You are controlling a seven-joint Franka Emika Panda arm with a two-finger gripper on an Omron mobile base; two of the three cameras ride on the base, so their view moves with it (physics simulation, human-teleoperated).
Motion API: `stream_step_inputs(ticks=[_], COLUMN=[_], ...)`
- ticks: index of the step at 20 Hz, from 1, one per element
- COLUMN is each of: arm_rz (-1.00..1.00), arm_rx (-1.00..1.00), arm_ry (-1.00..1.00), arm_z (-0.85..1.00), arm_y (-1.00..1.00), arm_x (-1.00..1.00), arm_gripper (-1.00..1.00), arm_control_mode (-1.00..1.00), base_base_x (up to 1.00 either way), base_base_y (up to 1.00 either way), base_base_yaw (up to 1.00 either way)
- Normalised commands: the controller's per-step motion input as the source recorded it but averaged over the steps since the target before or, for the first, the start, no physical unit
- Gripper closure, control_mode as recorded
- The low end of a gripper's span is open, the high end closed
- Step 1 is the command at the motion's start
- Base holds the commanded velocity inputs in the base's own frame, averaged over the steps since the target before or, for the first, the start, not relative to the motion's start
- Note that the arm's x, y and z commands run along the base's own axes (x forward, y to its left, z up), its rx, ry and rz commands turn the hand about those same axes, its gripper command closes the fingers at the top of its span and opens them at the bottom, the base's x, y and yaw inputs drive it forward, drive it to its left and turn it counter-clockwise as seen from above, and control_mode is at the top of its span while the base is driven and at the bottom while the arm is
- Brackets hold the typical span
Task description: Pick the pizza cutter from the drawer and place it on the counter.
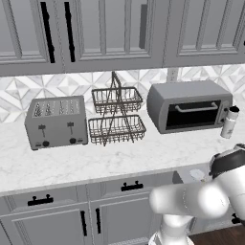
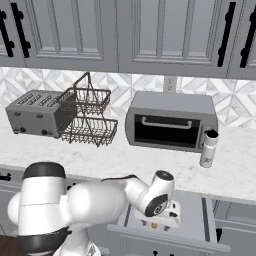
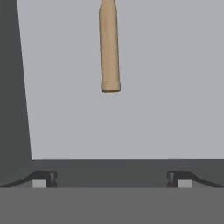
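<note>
The pizza cutter's tan handle [image 3: 109, 48] lies on the grey floor of the open drawer [image 3: 166, 87]; in the hand view the blade is cut off by the top edge. My gripper [image 3: 111, 178] hangs open above the drawer floor, its fingertips [image 3: 43, 178] wide apart, short of the handle's end and touching nothing. In the left base view a pale round blade [image 1: 196, 173] shows in the drawer [image 1: 184, 176] beside my arm. From the right, my wrist [image 2: 159, 199] reaches down into the pulled-out drawer [image 2: 195, 212]. The white marble counter [image 1: 119, 155] [image 2: 115, 160] runs above it.
On the counter stand a toaster [image 1: 56, 122] [image 2: 35, 114], a two-tier wire basket [image 1: 116, 115] [image 2: 87, 117], a toaster oven [image 1: 189, 106] [image 2: 170, 120] and a white shaker with a dark cap [image 1: 229, 122] [image 2: 208, 148]. Dark drawer walls [image 3: 13, 87] close in beside the gripper.
</note>
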Motion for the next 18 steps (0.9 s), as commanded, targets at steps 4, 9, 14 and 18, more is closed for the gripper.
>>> stream_step_inputs(ticks=[4, 9, 14, 18], arm_rz=[0.0, 0.0, 0.0, 0.0], arm_rx=[0.0, 0.0, 0.0, 0.0], arm_ry=[0.03, 0.04, 0.06, 0.02], arm_z=[-0.18, -0.16, 0.0, 0.01], arm_y=[-0.25, -0.27, -0.32, -0.07], arm_x=[-0.42, -0.52, -0.84, -0.36], arm_gripper=[-1.0, -1.0, -1.0, -1.0], arm_control_mode=[-1.0, -1.0, -1.0, -1.0], base_base_x=[0.0, 0.0, 0.0, 0.0], base_base_y=[0.0, 0.0, 0.0, 0.0], base_base_yaw=[0.0, 0.0, 0.0, 0.0])
